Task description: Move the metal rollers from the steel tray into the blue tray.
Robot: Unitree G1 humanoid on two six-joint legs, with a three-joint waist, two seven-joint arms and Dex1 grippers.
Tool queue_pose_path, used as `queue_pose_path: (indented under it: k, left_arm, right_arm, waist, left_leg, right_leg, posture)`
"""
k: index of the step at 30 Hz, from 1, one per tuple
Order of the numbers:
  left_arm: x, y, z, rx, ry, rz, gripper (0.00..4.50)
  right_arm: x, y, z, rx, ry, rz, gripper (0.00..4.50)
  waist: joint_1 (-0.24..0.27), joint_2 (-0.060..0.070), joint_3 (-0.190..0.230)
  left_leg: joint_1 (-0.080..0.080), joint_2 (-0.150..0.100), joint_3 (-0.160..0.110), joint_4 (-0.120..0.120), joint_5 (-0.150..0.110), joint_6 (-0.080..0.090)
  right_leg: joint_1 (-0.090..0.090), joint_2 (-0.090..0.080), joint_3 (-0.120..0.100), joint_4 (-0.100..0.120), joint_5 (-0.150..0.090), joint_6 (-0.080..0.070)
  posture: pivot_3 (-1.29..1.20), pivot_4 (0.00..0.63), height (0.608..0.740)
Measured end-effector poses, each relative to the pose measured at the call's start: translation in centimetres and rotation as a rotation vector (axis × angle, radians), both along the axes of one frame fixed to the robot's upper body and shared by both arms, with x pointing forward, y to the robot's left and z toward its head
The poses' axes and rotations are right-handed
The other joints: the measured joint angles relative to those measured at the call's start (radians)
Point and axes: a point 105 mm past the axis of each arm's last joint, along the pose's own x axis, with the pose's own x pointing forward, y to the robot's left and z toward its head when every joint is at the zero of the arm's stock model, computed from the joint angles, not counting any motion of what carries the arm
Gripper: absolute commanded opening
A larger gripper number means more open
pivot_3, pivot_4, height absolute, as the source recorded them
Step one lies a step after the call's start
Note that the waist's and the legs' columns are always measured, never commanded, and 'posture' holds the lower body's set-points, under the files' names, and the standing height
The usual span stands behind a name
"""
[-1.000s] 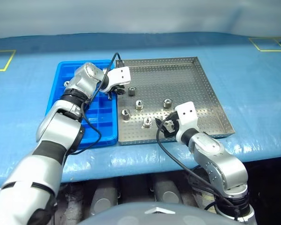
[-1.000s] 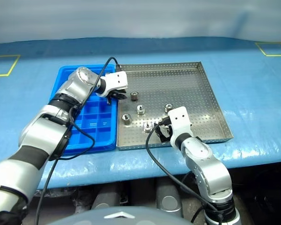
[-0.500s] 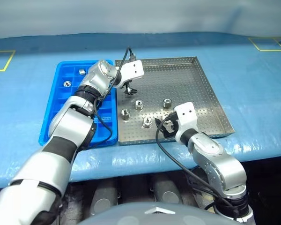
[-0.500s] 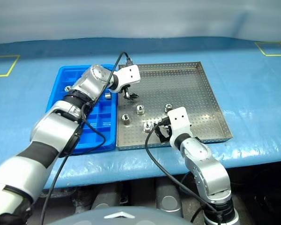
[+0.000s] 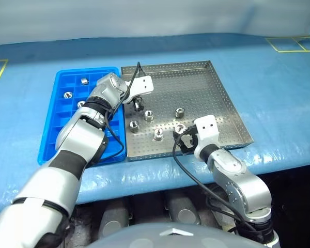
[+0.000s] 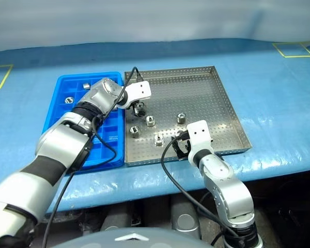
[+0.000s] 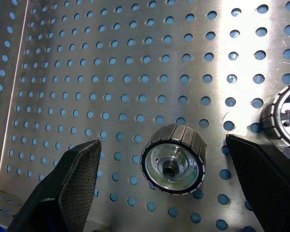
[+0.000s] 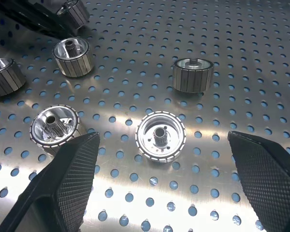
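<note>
Left gripper (image 7: 164,193) fingers (image 7: 72,183) spread wide, one roller (image 7: 173,159) upright on the steel tray (image 5: 217,88) floor between them, no finger touching it. A second roller (image 7: 285,121) sits just beside the far finger, outside the gap. Head views: left gripper (image 5: 138,103) hangs over the tray's left side, close to the edge shared with the blue tray (image 5: 51,139).

Right gripper (image 8: 159,193) fingers (image 8: 63,183) also spread, nothing held; a roller (image 8: 160,137) lies on its end between them, ahead of the tips. More rollers on the perforated floor beyond: one (image 8: 54,127) close to the nearer finger, one (image 8: 193,75) further off, two (image 8: 73,57) near the left gripper. Right gripper (image 5: 183,139) low over the tray's near edge.

Blue tray holds three rollers in far compartments (image 5: 83,80), (image 5: 67,95), (image 5: 81,104).

Vs one second ago: left gripper was over the blue tray's right edge with jaws narrower; now it's across over the steel tray, open, lower, straddling a roller. Right gripper unchanged. The whole view has shifted, a camera move.
</note>
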Motion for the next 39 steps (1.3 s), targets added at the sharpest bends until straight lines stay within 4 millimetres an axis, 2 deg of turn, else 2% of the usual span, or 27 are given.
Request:
queue_pose_path:
  k: [2,8,14,18,19,22,25,27,29,31,35,39]
  left_arm:
    - [0.1,0.2,-0.1,0.005,-0.005,0.015,3.87]
    - [0.0,0.6,-0.5,0.016,0.007,0.033,1.89]
    - [0.1,0.6,-0.2,-0.018,0.007,0.039,1.86]
    - [0.6,1.1,0.9,-0.078,-0.033,0.061,1.86]
    - [0.9,1.2,1.6,-0.119,-0.06,0.078,1.86]
    - [2.3,1.6,5.5,-0.306,-0.228,0.158,1.86]
    - [2.5,3.5,9.1,-0.473,-0.427,0.269,1.86]
    - [1.2,5.1,9.4,-0.564,-0.505,0.348,1.86]
    - [-0.7,6.8,8.2,-0.62,-0.546,0.451,1.86]
    - [-2.4,8.4,6.9,-0.632,-0.569,0.55,1.86]
    - [-6.9,11.9,5.9,-0.644,-0.703,0.759,1.86]
    - [-9.8,13.8,4.5,-0.644,-0.756,0.928,1.86]
  right_arm:
    - [0.0,-0.1,0.0,-0.001,-0.002,-0.004,4.5]
    - [0.0,-0.1,0.0,0.0,-0.003,-0.007,4.5]
    - [0.0,0.0,0.1,0.001,-0.005,-0.008,4.5]
    - [0.0,0.0,0.1,0.002,-0.005,-0.006,4.5]
    - [0.1,0.0,0.1,0.003,-0.006,-0.004,4.5]
    - [0.4,0.5,0.4,0.009,-0.016,0.011,4.5]
    - [0.8,1.5,0.8,0.019,-0.03,0.052,4.5]
    - [1.2,2.2,1.2,0.027,-0.045,0.077,4.5]
    - [1.6,2.9,1.6,0.03,-0.068,0.109,4.5]
    - [1.9,3.5,1.8,0.027,-0.085,0.141,4.5]
    - [2.6,5.5,2.5,-0.012,-0.149,0.251,4.5]
    - [2.5,7.0,2.7,-0.02,-0.189,0.336,4.5]
  waist:
    - [-0.002,0.0,0.0]
    - [-0.009,0.0,0.0]
    - [-0.016,0.0,0.0]
    - [-0.017,0.0,0.0]
    - [-0.016,0.0,0.0]
    - [-0.013,0.0,0.0]
    - [-0.011,0.001,0.0]
    - [-0.006,0.002,-0.001]
    - [0.008,0.002,-0.001]
    - [0.032,0.001,0.0]
    - [0.081,0.001,0.0]
    - [0.134,0.0,-0.001]
  left_leg:
    - [0.0,0.0,0.0,0.0,0.0,0.0]
    - [0.0,0.0,0.0,0.0,0.0,0.0]
    - [0.0,0.0,0.0,0.0,0.0,0.0]
    - [0.0,0.0,0.0,0.0,0.0,0.0]
    - [0.0,0.0,0.0,0.0,0.0,0.0]
    - [0.0,0.001,0.0,0.0,0.0,0.0]
    - [0.002,0.001,0.001,-0.002,0.0,-0.001]
    - [0.003,0.001,0.002,-0.002,-0.001,-0.001]
    - [0.003,0.001,0.001,-0.002,-0.001,-0.002]
    - [0.002,0.001,0.001,-0.001,-0.001,-0.002]
    - [0.004,0.0,0.001,-0.001,-0.001,-0.002]
    - [0.004,0.0,-0.001,0.0,0.0,-0.002]
  right_leg:
    - [0.0,0.0,0.0,0.0,0.0,0.0]
    - [0.0,0.0,0.0,0.0,0.0,0.0]
    - [0.0,0.0,0.0,0.0,0.0,0.0]
    - [0.0,0.0,0.0,0.0,0.0,0.0]
    - [-0.001,0.0,0.0,0.001,0.001,-0.001]
    - [-0.001,-0.001,0.001,0.0,0.002,-0.003]
    - [0.0,-0.002,0.001,0.001,0.003,-0.004]
    - [0.0,-0.002,0.002,0.002,0.003,-0.005]
    - [-0.001,-0.002,0.002,0.003,0.003,-0.005]
    - [-0.001,-0.001,0.001,0.003,0.003,-0.005]
    - [0.001,-0.003,0.001,0.001,0.003,-0.005]
    - [0.003,-0.003,-0.001,0.001,0.003,-0.006]
  posture:
    - [-0.29,0.15,0.74]
    - [-0.29,0.15,0.74]
    - [-0.27,0.15,0.74]
    - [-0.23,0.15,0.74]
    - [-0.23,0.15,0.74]
    - [-0.19,0.15,0.74]
    - [-0.15,0.15,0.74]
    - [-0.11,0.15,0.74]
    - [-0.08,0.15,0.74]
    - [-0.05,0.15,0.74]
    - [-0.01,0.15,0.74]
    - [0.01,0.15,0.74]
